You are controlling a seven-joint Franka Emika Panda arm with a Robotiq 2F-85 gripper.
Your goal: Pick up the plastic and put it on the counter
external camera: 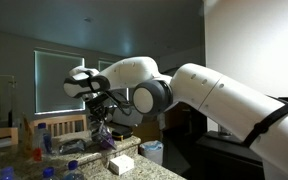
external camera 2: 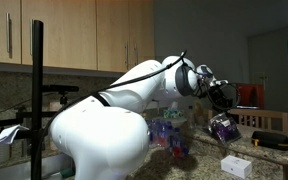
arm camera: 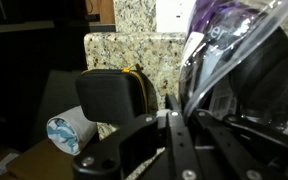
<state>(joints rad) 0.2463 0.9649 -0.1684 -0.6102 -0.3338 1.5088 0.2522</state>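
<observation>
the gripper [external camera: 102,107] holds the plastic [external camera: 105,135], a crumpled clear and purple bag. the bag hangs at a slant from the fingertips, its lower end tilted to one side, and it is clear of everything under it. the jaws look narrow, pinched on the bag's upper edge. the fingers themselves are half hidden by the film, so i judge the grip mainly from the bag hanging in mid air. in the wrist view the plastic [arm camera: 234,70] fills the right side, bunched close against the hand.

the counter [external camera: 96,165] lies directly below the bag, and the coming move is to lift and carry the bag, still held. a white box [external camera 2: 236,166] sits on the granite just under and a little to the side of the bag's lower end. the drop should probably be aimed at bare stone beside the box rather than onto it. bottles [external camera: 41,138] crowd the far part of the counter, well apart from the bag.

the surface is speckled granite, flat and hard. the room is a dim kitchen, with wooden cabinets [external camera 2: 74,35] above and a window [external camera: 59,85] behind.
</observation>
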